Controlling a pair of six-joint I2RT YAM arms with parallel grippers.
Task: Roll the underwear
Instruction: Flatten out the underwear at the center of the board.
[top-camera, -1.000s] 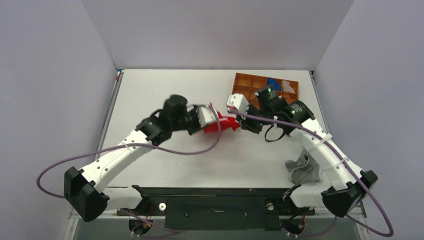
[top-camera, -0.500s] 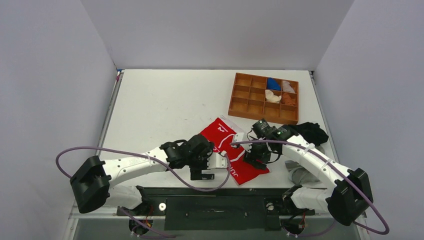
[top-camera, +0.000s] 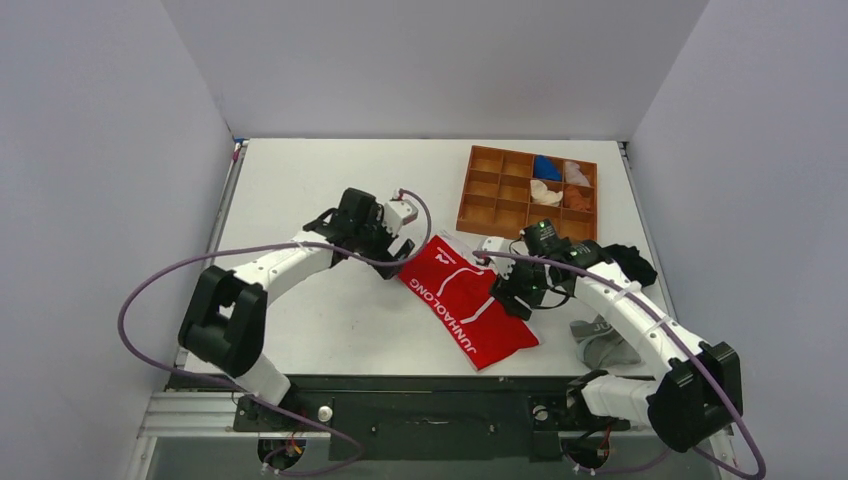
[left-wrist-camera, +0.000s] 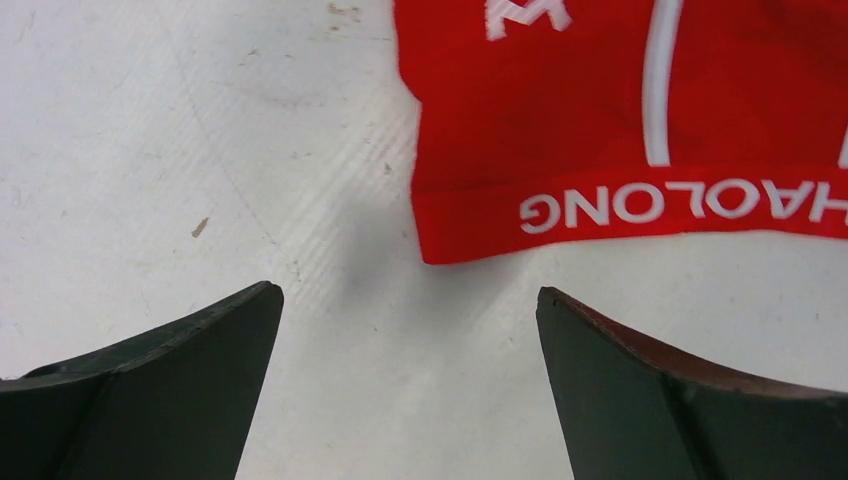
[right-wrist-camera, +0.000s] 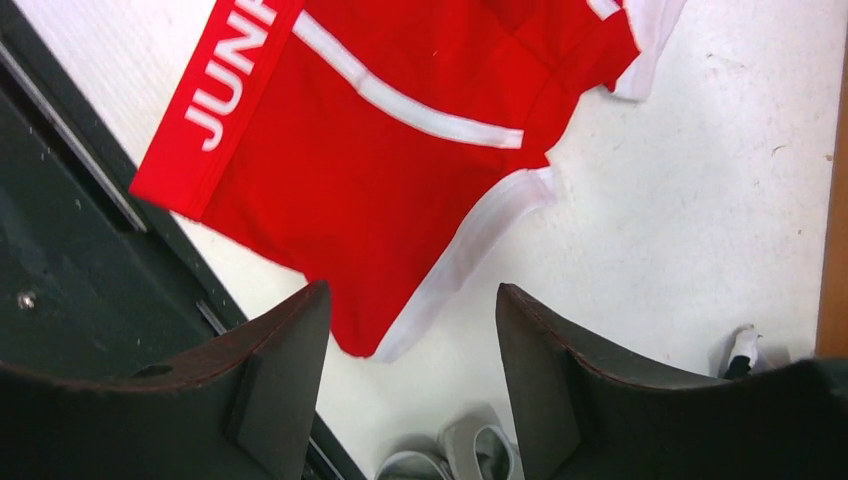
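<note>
Find the underwear (top-camera: 465, 300) spread flat on the table (top-camera: 320, 180) between the two arms, slanting from mid-table toward the near edge, lettered waistband along its left side. Apparently laid out smooth to give a clean sheet for rolling from one end. Left fingers (left-wrist-camera: 150, 400) released and wide apart, poised just short of the waistband corner, touching no cloth. Right fingers (right-wrist-camera: 250, 400) likewise parted, hovering over the white-trimmed leg hem and gripping nothing. Likely placed at opposite sides so as to pinch an edge together. Around: a wooden tray (top-camera: 466, 190) at the far right with blue, white and orange-brown scraps in some compartments, a black garment (top-camera: 625, 265) just right of the right arm, a grey garment (top-camera: 605, 340) nearer its base. Little in the way, judging by this; only the grey garment close by and the nearest corner almost at the table's edge.
</note>
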